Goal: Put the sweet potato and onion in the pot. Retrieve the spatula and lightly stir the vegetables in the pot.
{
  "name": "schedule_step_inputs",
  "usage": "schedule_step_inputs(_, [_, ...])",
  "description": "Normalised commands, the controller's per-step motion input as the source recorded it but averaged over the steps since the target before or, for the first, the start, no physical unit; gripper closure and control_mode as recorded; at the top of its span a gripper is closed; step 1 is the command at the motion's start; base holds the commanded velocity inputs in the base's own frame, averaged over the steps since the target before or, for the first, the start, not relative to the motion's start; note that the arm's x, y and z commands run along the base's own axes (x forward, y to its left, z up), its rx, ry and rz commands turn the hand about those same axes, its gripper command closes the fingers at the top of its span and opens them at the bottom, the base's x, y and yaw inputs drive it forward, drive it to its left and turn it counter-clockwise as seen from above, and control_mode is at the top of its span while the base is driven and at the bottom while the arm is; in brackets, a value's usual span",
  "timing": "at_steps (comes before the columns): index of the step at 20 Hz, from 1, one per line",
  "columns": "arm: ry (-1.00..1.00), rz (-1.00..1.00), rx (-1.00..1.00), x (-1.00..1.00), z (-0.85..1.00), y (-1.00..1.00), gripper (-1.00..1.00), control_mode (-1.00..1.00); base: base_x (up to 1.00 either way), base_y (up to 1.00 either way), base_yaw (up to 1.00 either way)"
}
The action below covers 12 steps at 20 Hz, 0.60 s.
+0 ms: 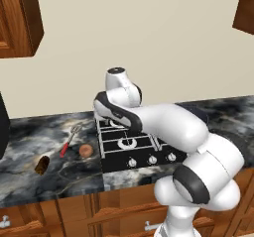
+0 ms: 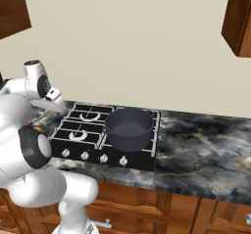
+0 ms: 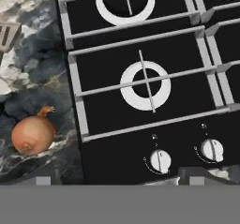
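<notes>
Orange-brown onion (image 3: pixel 33 134) lower left — firm, round, slick-skinned, you'd pinch across its middle; gripper (image 3: pixel 117 183) jaws apart, empty.

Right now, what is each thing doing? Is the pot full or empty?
Pot: upright on the stove, empty.
Onion: on the counter, left of the stove, not in the pot.
Sweet potato: on the counter, untouched.
Spatula: lying flat on the counter.
Gripper: open, holding nothing, over the stove's front edge.
</notes>
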Motion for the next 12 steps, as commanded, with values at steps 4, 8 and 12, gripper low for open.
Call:
schedule_step_inputs(4, [0.55, 0.11, 0.12, 0.21, 0.06, 0.0, -1.0, -1.0, 0.0, 0.0, 0.0])
schedule_step_inputs(8, [0.48, 0.07, 0.02, 0.35, -0.15, 0.11, -1.0, -1.0, 0.0, 0.0, 0.0])
schedule_step_inputs(12, [0.15, 0.0, 0.0, 0.5, -0.66, 0.41, -1.0, -1.0, 0.0, 0.0, 0.0])
